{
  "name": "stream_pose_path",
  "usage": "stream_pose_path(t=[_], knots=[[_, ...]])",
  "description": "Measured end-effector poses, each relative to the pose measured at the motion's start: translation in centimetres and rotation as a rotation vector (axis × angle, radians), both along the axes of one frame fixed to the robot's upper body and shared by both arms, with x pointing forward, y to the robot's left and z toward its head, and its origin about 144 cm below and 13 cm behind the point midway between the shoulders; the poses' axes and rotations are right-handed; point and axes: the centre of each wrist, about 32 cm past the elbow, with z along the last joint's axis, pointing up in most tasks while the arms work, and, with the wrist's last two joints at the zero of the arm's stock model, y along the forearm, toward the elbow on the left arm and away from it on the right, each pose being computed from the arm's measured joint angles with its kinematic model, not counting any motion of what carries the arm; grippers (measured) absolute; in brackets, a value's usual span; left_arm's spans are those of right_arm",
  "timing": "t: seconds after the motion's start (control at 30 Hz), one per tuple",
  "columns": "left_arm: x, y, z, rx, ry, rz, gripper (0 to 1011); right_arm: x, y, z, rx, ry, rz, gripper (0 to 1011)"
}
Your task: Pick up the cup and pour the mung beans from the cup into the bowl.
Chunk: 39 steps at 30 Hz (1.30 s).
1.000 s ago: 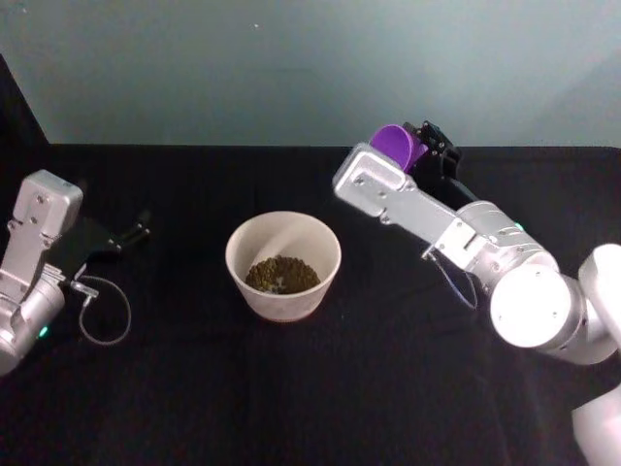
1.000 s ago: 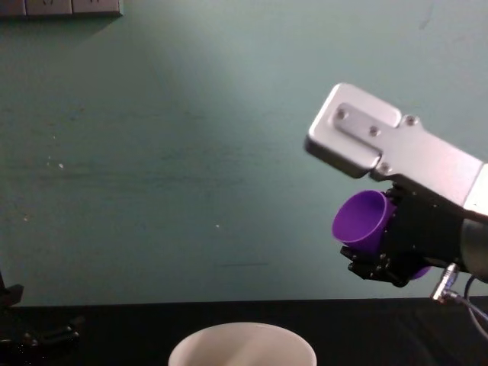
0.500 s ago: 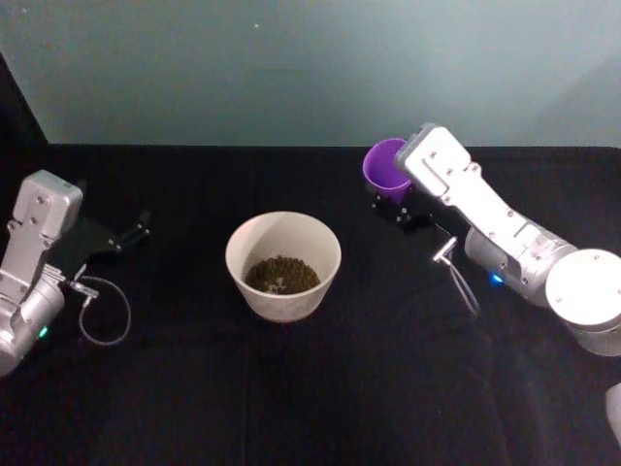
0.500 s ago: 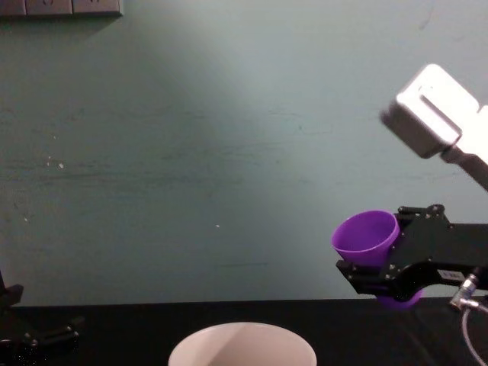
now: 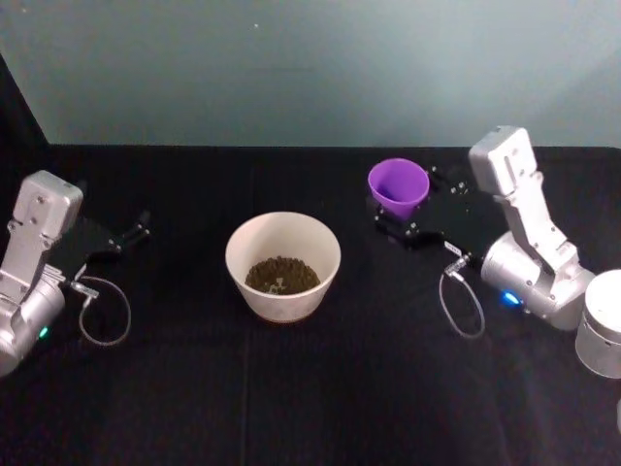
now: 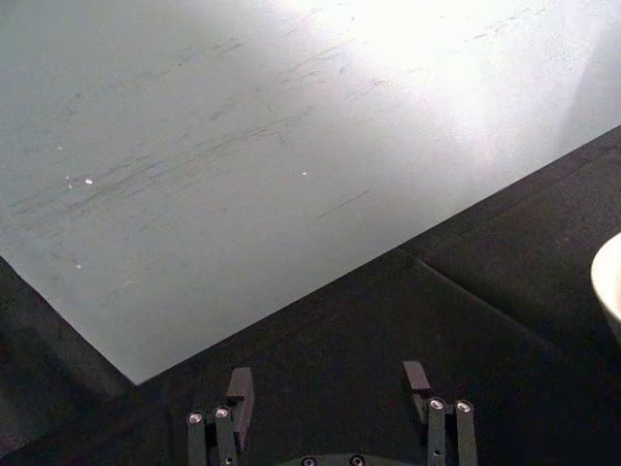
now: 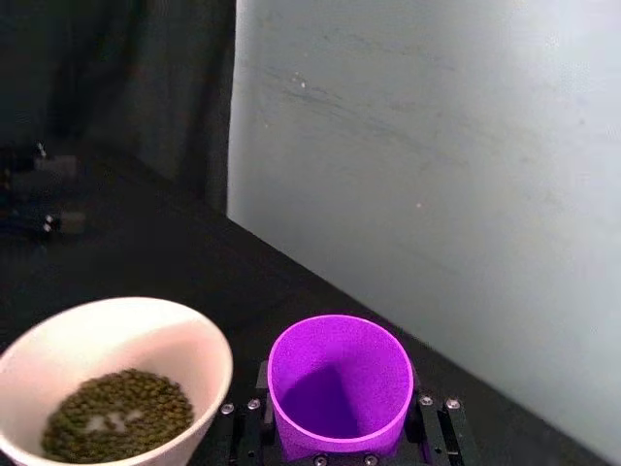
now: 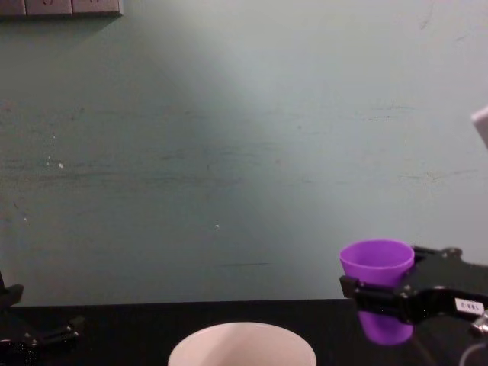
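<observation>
Right hand (image 5: 406, 219) right of centre in the head view, black fingers clamped around the lower body of the cup (image 5: 398, 186). Cup upright, mouth up, purple and empty inside as seen from the right wrist view (image 7: 339, 385). In the chest view, cup (image 8: 378, 284) at lower right, gripped at mid-height by the black fingers (image 8: 381, 296), its base clear of the black table (image 8: 122, 328). Right arm's silver forearm angled up toward the upper left of the head view, wrist bent so the hand reaches leftward toward the frame's centre.

Bowl (image 5: 283, 264) at the centre of the head view, resting on the table (image 5: 291, 388), holding a heap of mung beans (image 5: 281, 276) at its bottom. Cup to the right of the bowl and slightly farther up the frame, near but not touching. Same pairing in the right wrist view: bowl (image 7: 126, 340) at lower left with beans (image 7: 118, 412) inside, cup just beside its rim. Bowl rim (image 8: 242, 345) at the bottom centre of the chest view.

Left hand (image 5: 126, 235) at the left edge of the head view, well apart from the bowl, low over the table, grasping nothing. From the left wrist view (image 6: 330, 388), two dark fingers spread wide with bare table between them.
</observation>
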Motion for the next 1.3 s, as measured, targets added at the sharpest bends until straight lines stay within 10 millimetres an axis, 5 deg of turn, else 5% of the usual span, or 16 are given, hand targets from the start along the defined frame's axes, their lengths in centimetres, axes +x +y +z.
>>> stream_pose_path(t=[0.53,1.3], knots=[[0.0,0.0,0.0,0.0,0.0,0.0,1000,0.3,-1.6,-4.4,0.227,0.159,-0.006,726],[0.0,0.0,0.0,0.0,0.0,0.0,1000,0.5,-1.7,-5.2,0.172,0.182,0.003,728]])
